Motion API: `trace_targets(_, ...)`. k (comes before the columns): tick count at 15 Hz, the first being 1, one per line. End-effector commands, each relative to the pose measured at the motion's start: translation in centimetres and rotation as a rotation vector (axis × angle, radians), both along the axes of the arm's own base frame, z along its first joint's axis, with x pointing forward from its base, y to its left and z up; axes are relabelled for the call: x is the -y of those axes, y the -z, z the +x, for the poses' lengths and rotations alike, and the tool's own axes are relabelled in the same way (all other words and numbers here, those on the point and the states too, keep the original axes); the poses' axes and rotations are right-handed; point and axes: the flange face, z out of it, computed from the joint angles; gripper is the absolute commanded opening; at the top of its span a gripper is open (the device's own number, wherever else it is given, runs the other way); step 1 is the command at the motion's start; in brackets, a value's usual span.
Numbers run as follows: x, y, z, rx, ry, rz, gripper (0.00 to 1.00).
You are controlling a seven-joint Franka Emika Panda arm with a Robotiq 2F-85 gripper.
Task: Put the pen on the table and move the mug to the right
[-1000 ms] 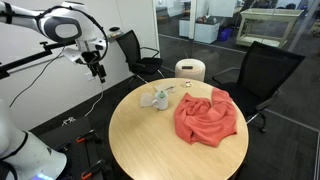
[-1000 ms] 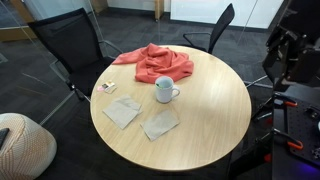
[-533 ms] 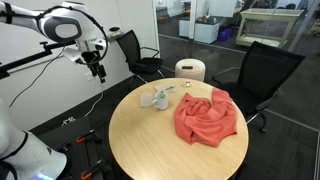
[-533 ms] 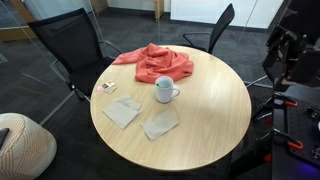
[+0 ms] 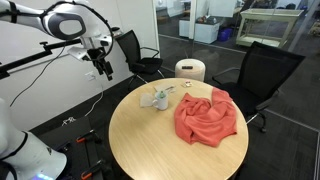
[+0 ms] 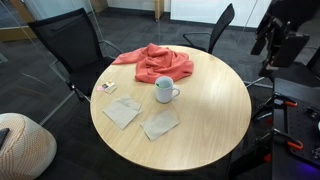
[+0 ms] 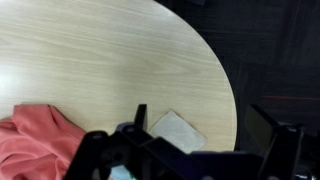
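Note:
The white-grey mug (image 6: 165, 91) stands upright near the middle of the round light wood table (image 6: 210, 120), next to the red cloth (image 6: 155, 62). It also shows in an exterior view (image 5: 157, 98). I can make out the green pen in the mug in both exterior views. My gripper (image 5: 104, 69) hangs in the air beyond the table's edge, well away from the mug; it also shows in an exterior view (image 6: 272, 44). In the wrist view its fingers (image 7: 205, 135) are spread apart and empty above the table's edge (image 7: 215, 70).
Two pale napkins (image 6: 122, 112) (image 6: 160, 124) lie in front of the mug, and a small card-like item (image 6: 105, 87) lies near the rim. Black chairs (image 6: 70, 45) (image 5: 262, 70) stand around the table. A cream cylinder with a dark top (image 5: 190, 70) stands behind it.
The arm has shifted: the gripper has moved slightly up and toward the table. Nothing on the table has moved.

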Motion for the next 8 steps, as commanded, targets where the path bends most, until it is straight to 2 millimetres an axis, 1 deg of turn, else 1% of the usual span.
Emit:
trace_targets(1,1.5,-0.2,3.8,0.045,-0.050,-0.012,1.00)
trace_targets(4,3.2,0.8,6.8,0.109,-0.102,0.000,1.00)
trace_targets(7,4.6,2.2,8.9,0.144,-0.135,0.025,1.00)
trace_targets(8,4.1,1.7,7.3,0.130,-0.110,0.018,1.00)
